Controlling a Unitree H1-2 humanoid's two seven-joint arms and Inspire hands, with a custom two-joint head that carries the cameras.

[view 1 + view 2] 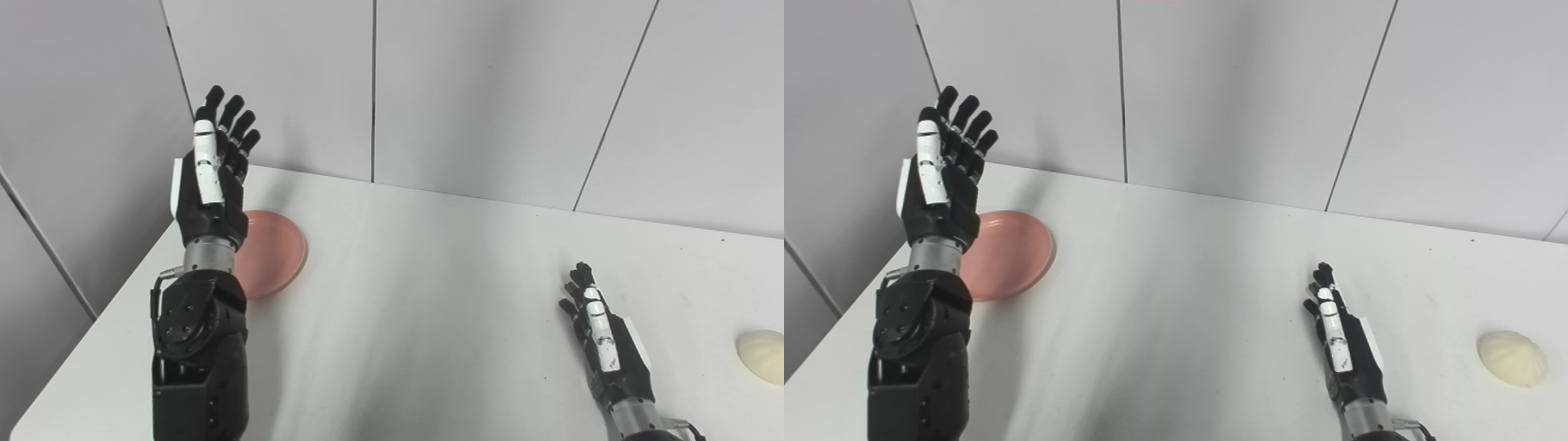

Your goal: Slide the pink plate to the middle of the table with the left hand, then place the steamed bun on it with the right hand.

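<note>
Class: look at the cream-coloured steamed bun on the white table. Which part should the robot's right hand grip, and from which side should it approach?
Grip the round, cream-coloured steamed bun across its domed sides, probably coming down from above. It lies flat side down on the white table with bare surface around it, and the open right hand rests just to its left.

One plate, one bun, two hands, one table.

A single pink plate (1010,254) lies at about nine o'clock on the one white table (1176,294), and a single pale steamed bun (1511,358) sits at about four o'clock (well apart from the plate). Two robot hands are in view: the left hand (940,184) raised at ten o'clock with its fingers spread and holding nothing, the right hand (1344,343) low at five o'clock, also empty.
</note>
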